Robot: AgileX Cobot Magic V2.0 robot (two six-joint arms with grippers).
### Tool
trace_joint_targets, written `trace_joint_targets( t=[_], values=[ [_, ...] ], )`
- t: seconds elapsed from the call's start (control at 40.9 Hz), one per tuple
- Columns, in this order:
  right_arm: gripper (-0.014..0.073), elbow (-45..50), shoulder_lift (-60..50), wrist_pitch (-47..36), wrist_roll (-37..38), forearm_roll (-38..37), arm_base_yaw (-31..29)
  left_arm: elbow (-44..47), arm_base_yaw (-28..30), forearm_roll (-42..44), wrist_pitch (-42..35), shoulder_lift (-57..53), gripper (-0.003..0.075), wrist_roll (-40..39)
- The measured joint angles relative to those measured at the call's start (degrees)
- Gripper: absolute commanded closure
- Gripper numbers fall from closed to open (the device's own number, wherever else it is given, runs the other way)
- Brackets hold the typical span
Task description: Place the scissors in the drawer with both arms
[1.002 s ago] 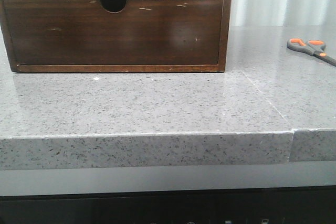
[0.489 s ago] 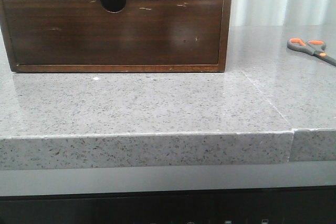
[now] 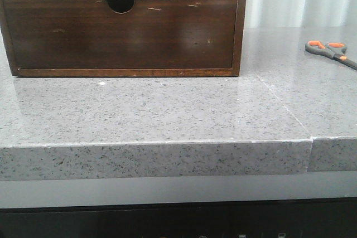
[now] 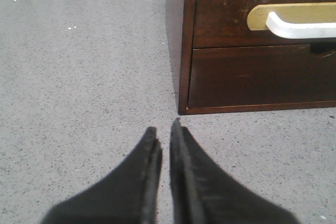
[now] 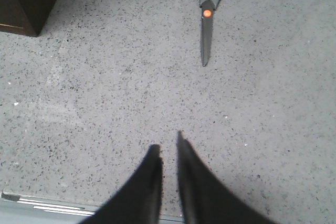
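Scissors (image 5: 213,3) lie flat on the grey counter (image 3: 167,110), well ahead of the right gripper (image 5: 167,145), blades closed and tips pointing back toward its fingers, orange-lined loops farthest away. That gripper hangs over bare stone with its jaws nearly together, only a thin gap between them, holding nothing. The left gripper (image 4: 164,129) is just as narrow and empty, short of the cabinet's (image 3: 122,37) near corner; the drawer (image 4: 262,14) with the pale handle (image 4: 299,23) sits ahead of it and to one side, closed, above the plain notched front.

Nothing seems begun, so the likely opening step is twofold. The left gripper should spread, line up square on the handle and pull straight out, so the cabinet does not slide. The right should spread before descending, reach forward over the pivot, and close across the handles' neck rather than the thin blades, which lie flush on the stone and would slip.
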Motion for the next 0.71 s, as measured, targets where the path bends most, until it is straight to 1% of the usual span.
trace_joint_targets(
  t=[0.024,0.049,0.098,0.147,0.244,0.367,0.636,0.709],
  values=[
    [0.0134,0.00,0.00,0.00,0.00,-0.13,0.00,0.00,0.00,-0.26,0.00,0.00,0.0330,0.00],
    [0.0093,0.00,0.00,0.00,0.00,-0.13,0.00,0.00,0.00,-0.41,0.00,0.00,0.0286,0.00],
    [0.0053,0.00,0.00,0.00,0.00,-0.40,0.00,0.00,0.00,-0.65,0.00,0.00,0.0205,0.00],
    [0.0043,0.00,0.00,0.00,0.00,-1.07,0.00,0.00,0.00,-0.79,-0.10,0.00,0.0167,0.00],
    [0.0043,0.00,0.00,0.00,0.00,-1.80,0.00,0.00,0.00,-2.51,-0.45,0.00,0.0167,0.00],
    [0.0043,0.00,0.00,0.00,0.00,-2.12,0.00,0.00,0.00,-8.88,-0.89,0.79,0.0167,0.00],
    [0.0043,0.00,0.00,0.00,0.00,-2.25,0.00,0.00,0.00,-34.81,-1.71,8.88,0.0167,0.00],
    [0.0043,0.00,0.00,0.00,0.00,-2.25,0.00,0.00,0.00,-42.72,-1.79,11.53,0.0167,2.09]
  ],
)
